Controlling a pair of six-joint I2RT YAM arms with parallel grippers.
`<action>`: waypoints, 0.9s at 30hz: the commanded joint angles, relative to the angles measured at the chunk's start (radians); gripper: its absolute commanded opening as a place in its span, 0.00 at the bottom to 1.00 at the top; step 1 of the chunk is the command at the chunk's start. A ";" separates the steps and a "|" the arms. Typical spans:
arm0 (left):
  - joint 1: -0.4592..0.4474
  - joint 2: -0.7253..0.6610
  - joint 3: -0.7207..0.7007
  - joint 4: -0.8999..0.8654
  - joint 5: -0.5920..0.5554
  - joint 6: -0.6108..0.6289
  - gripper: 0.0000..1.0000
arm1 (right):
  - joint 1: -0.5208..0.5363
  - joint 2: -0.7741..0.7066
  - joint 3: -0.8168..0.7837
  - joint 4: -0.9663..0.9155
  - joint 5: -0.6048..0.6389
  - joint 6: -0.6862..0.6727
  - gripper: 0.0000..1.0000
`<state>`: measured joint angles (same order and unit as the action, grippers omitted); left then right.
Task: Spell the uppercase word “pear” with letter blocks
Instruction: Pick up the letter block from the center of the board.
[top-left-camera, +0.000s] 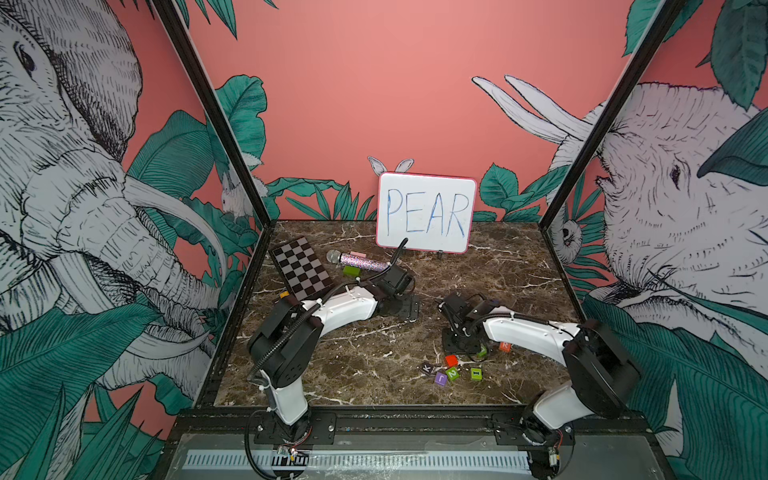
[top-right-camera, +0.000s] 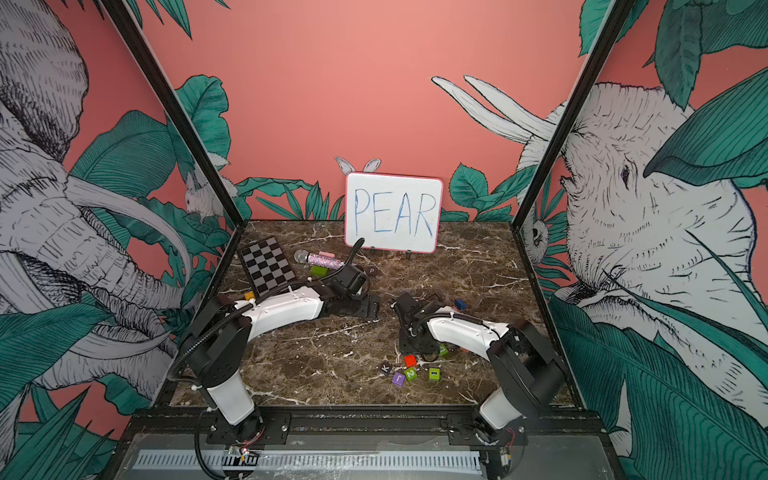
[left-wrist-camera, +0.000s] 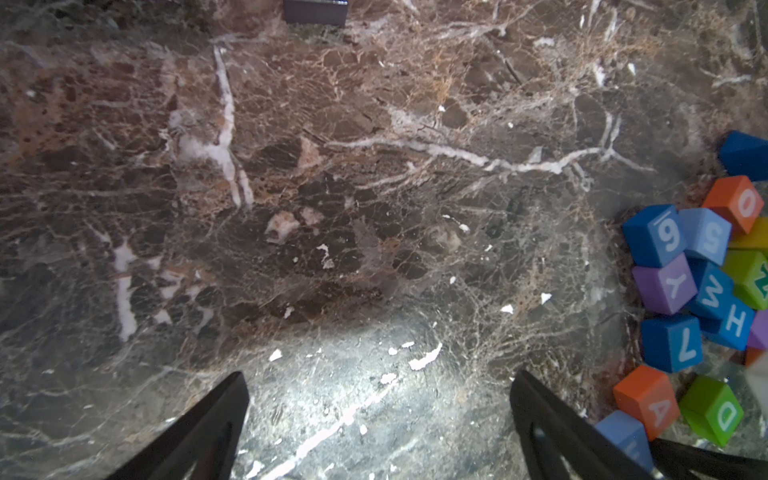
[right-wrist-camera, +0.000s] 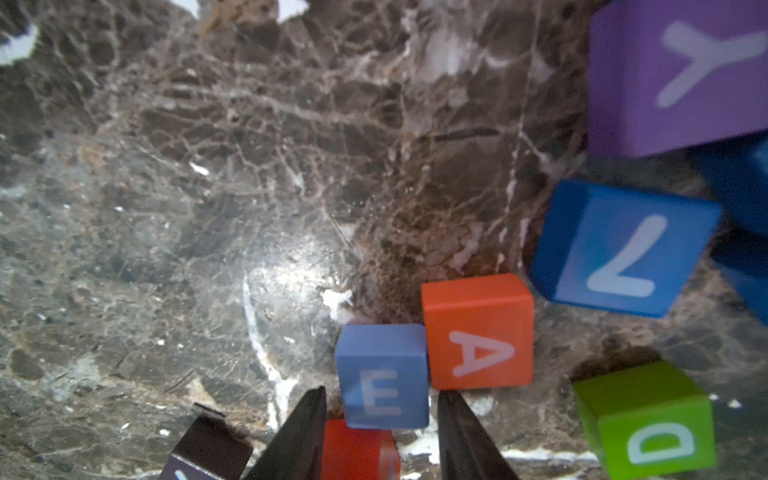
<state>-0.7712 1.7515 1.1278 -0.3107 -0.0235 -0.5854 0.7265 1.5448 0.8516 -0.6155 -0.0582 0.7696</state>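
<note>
In the right wrist view the light blue E block (right-wrist-camera: 382, 376) sits on the marble, touching the orange A block (right-wrist-camera: 478, 332) on its right. My right gripper (right-wrist-camera: 381, 390) is open part-way. Its fingertips straddle the E with a narrow gap on each side. The A (left-wrist-camera: 648, 399) also shows at the edge of the left wrist view. The orange R block (top-left-camera: 504, 345) lies beside my right forearm. The dark P block (top-right-camera: 372, 271) rests near my left wrist. My left gripper (left-wrist-camera: 379, 374) hangs wide open over bare marble, holding nothing.
A red block (right-wrist-camera: 357, 451) lies between my right fingers, and a green D block (right-wrist-camera: 644, 419) lies to one side. Other blocks (left-wrist-camera: 681, 282) are heaped beyond the A. Loose K, J, 2 and I blocks (top-left-camera: 453, 374) sit at the front. The PEAR whiteboard (top-left-camera: 426, 212), a checkerboard (top-left-camera: 301, 270) and a glitter microphone (top-left-camera: 359, 260) stand at the back.
</note>
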 joint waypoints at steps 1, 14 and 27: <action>0.005 -0.038 -0.009 -0.002 -0.013 -0.014 0.99 | -0.008 0.019 0.007 0.002 0.005 -0.004 0.45; 0.005 -0.053 -0.023 0.002 -0.023 -0.014 0.99 | -0.015 0.083 0.049 -0.003 0.032 -0.037 0.40; 0.012 -0.078 -0.020 0.010 -0.028 -0.007 0.99 | -0.014 0.075 0.105 -0.018 0.031 -0.049 0.32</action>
<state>-0.7681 1.7264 1.1110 -0.3073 -0.0410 -0.5842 0.7177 1.6150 0.9127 -0.6178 -0.0418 0.7246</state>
